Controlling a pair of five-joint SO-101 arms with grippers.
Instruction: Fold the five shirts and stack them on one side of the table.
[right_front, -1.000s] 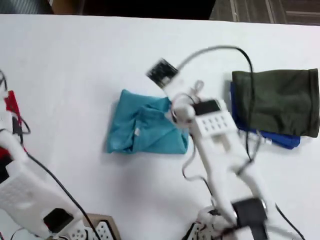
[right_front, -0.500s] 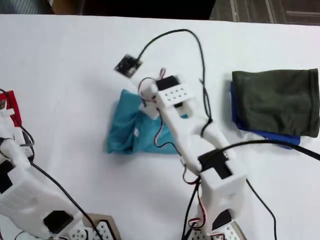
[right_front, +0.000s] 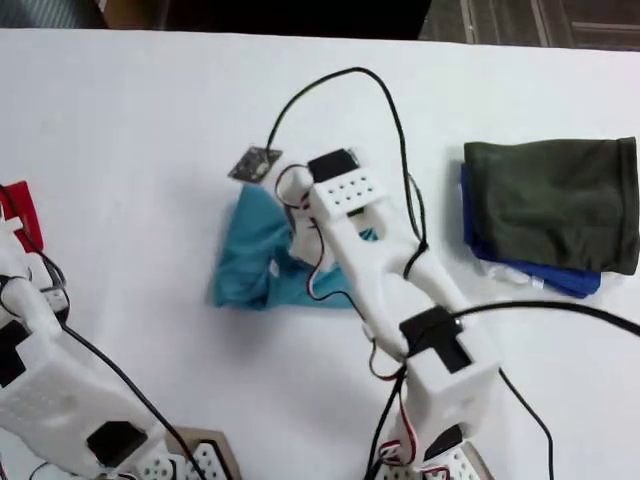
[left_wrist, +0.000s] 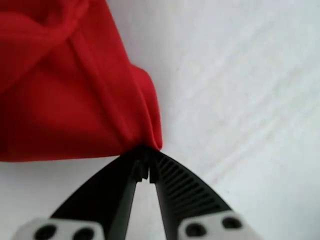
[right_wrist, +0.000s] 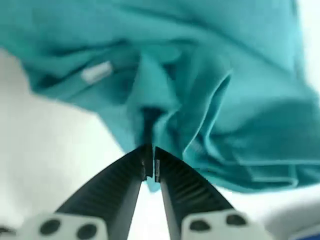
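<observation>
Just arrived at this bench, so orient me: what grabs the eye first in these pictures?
A crumpled teal shirt lies mid-table, the right gripper shut on its edge. On the right side of the white table a folded olive-green shirt sits on a folded blue shirt. At the left edge the left gripper pinches a corner of a bright red shirt.
</observation>
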